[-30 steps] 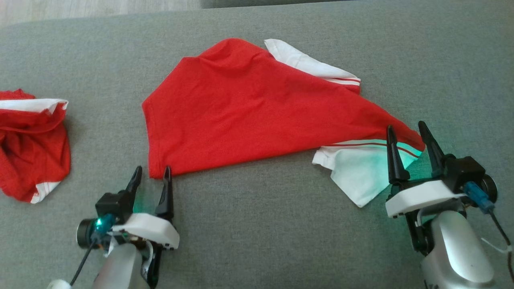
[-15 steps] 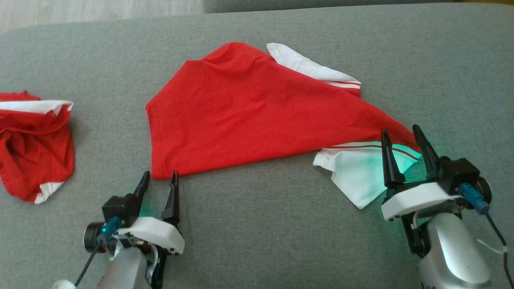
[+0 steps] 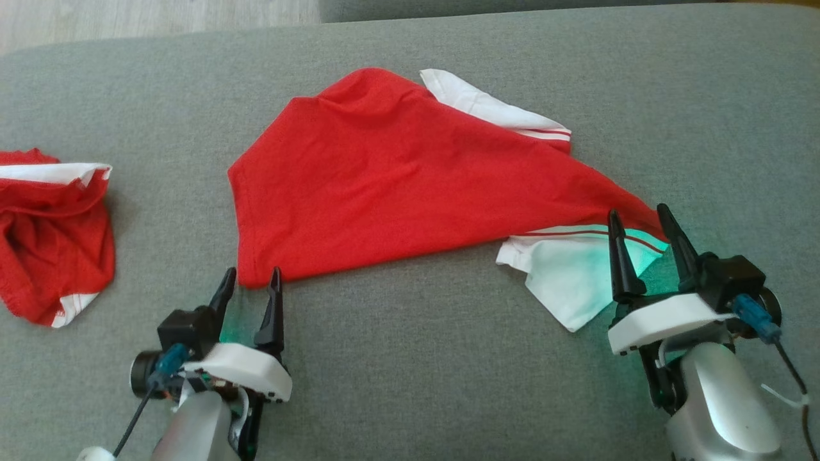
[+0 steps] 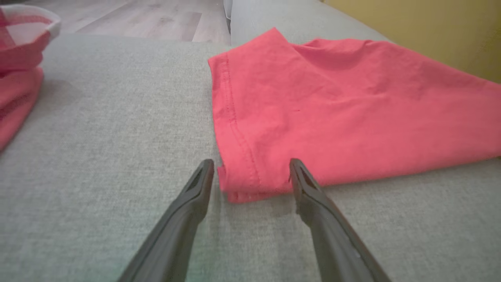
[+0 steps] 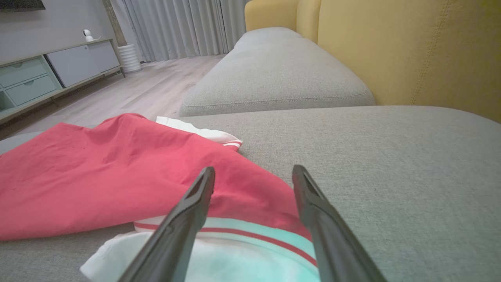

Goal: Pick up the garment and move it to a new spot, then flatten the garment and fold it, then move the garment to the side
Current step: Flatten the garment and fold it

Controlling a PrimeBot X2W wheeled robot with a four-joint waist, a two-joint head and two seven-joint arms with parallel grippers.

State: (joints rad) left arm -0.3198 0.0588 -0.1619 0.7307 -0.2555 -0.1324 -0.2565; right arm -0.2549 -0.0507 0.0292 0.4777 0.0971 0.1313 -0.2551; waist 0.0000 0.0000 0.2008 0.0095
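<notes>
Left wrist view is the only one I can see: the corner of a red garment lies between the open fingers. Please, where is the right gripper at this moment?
Observer: The right gripper is open above the near white sleeve with red stripes, at the right end of the red cloth shirt.
Operator: Does it pinch the sleeve?
Observer: No. In the right wrist view its fingers stand wide apart, with the sleeve lying loose below them.
Operator: Is there a second sleeve?
Observer: Yes, another white sleeve sticks out at the shirt's far edge.
</notes>
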